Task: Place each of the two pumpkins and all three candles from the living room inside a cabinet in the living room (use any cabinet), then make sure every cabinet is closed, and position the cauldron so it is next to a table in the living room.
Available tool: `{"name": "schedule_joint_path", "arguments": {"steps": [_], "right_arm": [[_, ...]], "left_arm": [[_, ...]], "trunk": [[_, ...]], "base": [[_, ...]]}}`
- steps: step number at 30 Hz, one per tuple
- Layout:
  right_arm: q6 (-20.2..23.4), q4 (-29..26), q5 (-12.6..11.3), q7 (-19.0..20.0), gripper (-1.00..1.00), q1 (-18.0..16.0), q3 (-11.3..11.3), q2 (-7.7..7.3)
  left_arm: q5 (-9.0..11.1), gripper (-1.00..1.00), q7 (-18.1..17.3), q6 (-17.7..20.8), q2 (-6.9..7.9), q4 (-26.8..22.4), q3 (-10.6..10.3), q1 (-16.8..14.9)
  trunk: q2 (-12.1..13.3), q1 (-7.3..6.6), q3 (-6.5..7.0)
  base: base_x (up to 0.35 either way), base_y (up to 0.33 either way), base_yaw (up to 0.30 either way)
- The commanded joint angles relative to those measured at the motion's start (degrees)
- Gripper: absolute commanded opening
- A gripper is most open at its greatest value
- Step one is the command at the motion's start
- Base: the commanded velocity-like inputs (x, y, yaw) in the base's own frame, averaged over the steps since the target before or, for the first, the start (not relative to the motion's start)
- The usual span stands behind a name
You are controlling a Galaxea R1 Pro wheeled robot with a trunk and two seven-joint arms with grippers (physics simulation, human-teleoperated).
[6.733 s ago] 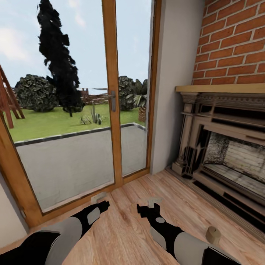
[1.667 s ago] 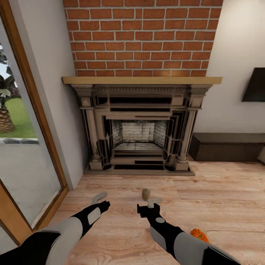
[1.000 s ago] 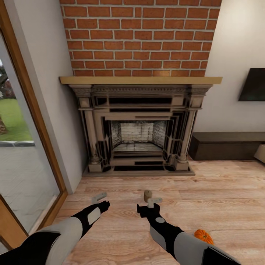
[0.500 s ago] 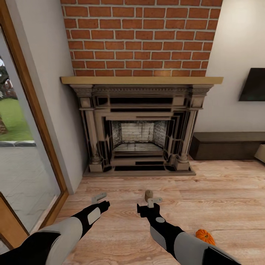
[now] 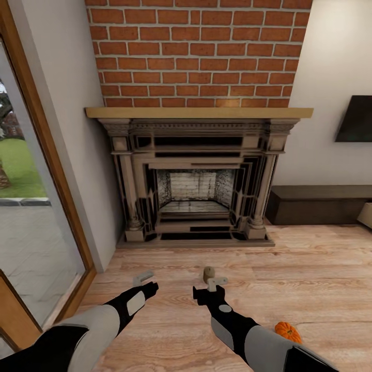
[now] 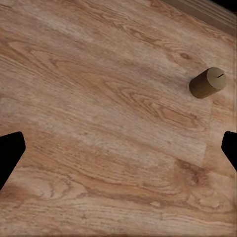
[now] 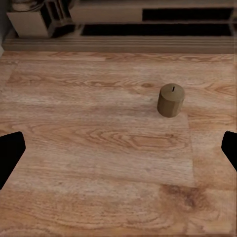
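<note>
While both end effectors, left (image 5: pixel 143 279) and right (image 5: pixel 213 284), hover spread apart, a candle (image 5: pixel 208 273) stands on the floor just beyond the right; a careless reach might topple it.

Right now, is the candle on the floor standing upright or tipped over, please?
Upright: the candle stands on its flat base on the floor, wick end up.

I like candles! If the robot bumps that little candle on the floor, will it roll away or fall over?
Probably not easily. The candle stands upright on its flat end on the wood floor, and it looks short and wide, so it should be hard to tip. If it did fall on its side, its round shape would likely let it roll. It looks solid, so the right gripper could likely pinch it firmly.
</note>
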Motion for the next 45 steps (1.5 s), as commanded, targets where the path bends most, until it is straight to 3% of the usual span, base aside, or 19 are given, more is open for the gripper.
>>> {"name": "schedule_joint_path", "arguments": {"steps": [1,2,4,6,7,10,11,14,17,18,19,20,23,25,34,39,45], "right_arm": [[1.26,-0.08,-0.53,-0.34,1.0,-0.28,0.15,-0.02],[2.01,-0.08,-0.54,-0.35,1.0,-0.41,0.1,0.01],[10.83,-1.01,-0.52,-0.69,1.0,-3.33,-0.21,0.16],[17.51,-1.6,-0.51,-1.56,1.0,-6.31,-0.36,0.18],[19.55,-1.73,-0.52,-1.92,1.0,-7.37,-0.4,0.19],[30.73,-2.17,-0.57,-3.46,1.0,-15.37,-0.57,0.25],[34.07,-2.28,-0.58,-3.68,1.0,-17.58,-0.63,0.27],[41.28,-2.35,-0.6,-3.89,1.0,-21.91,-0.87,0.29],[47.95,-2.38,-0.97,-3.95,1.0,-25.48,-1.64,0.29],[50.94,-2.39,-1.4,-3.96,1.0,-26.84,-2.47,0.33],[63.44,-2.31,-2.59,-3.97,1.0,-30.1,-5.31,0.37],[66.08,-1.95,-2.87,-4.01,1.0,-31.59,-5.66,0.38],[69.14,2.25,-4.78,-4.16,1.0,-36.65,-6.08,0.67],[69.83,4.01,-5.81,-4.2,1.0,-38.29,-6.15,0.89],[70.26,5.98,-6.86,-4.25,1.0,-39.89,-6.08,0.89],[67.68,6.41,-6.94,-4.12,1.0,-39.92,-6.26,0.89],[57.35,6.53,-6.98,-4.07,1.0,-38.7,-6.28,0.77]], "left_arm": [[0.14,1.0,0.61,3.03,-0.38,-0.53,-0.34,-0.02],[0.13,1.0,0.75,4.42,-0.46,-1.03,-0.37,-0.02],[0.1,1.0,3.9,17.73,-0.65,-9.86,-0.36,-0.02],[0.11,1.0,7.83,25.55,-0.87,-15.36,-0.35,-0.02],[0.14,1.0,9.34,27.44,-1.05,-16.96,-0.35,-0.02],[0.57,1.0,19.48,37.0,-2.59,-27.02,-0.32,0.0],[0.87,1.0,21.42,41.67,-2.7,-29.05,-0.28,-0.03],[2.18,1.0,23.69,50.26,-2.7,-31.04,-0.1,-1.16],[3.4,1.0,24.72,53.95,-2.7,-28.12,0.08,-4.31],[3.77,1.0,24.86,54.83,-2.55,-24.54,0.12,-6.12],[4.3,1.0,25.0,56.06,-2.2,-13.64,0.18,-12.13],[4.36,1.0,25.04,56.18,-2.17,-10.65,0.18,-14.14],[4.39,1.0,24.99,56.32,-2.13,-5.29,0.23,-19.56],[4.48,1.0,24.89,56.35,-2.12,-4.27,0.26,-21.53],[7.0,1.0,24.69,56.41,-2.48,-11.28,0.73,-23.7],[7.11,1.0,24.94,56.35,-2.35,-12.33,0.75,-23.8],[7.12,1.0,25.03,56.15,-1.86,-12.23,0.64,-23.75]], "trunk": [[-0.03,-0.01,-0.06],[-0.03,-0.01,-0.06],[-0.03,-0.01,-0.06],[-0.03,-0.01,-0.06],[-0.03,-0.01,-0.06],[-0.03,-0.01,-0.06],[-0.03,-0.01,-0.06],[-0.03,-0.01,-0.06],[-0.03,-0.01,-0.06],[-0.03,-0.01,-0.06],[-0.03,-0.01,-0.06],[-0.03,-0.01,-0.06],[-0.03,-0.01,-0.06],[-0.03,-0.01,-0.06],[-0.03,-0.01,-0.06],[-0.83,0.43,-0.42],[-3.24,1.75,-1.49]], "base": [[0.0,0.0,0.0],[0.0,0.0,0.0],[0.0,0.0,0.0],[0.0,0.0,0.0],[0.0,0.0,0.0],[0.0,0.0,0.0],[0.0,0.0,0.0],[0.0,0.0,0.0],[0.0,0.0,0.0],[0.0,0.0,0.0],[0.0,0.0,0.0],[0.0,0.0,0.0],[0.0,0.0,0.0],[0.0,0.0,0.0],[0.0,0.0,0.0],[0.0,0.0,0.0],[0.0,0.0,0.0]]}}
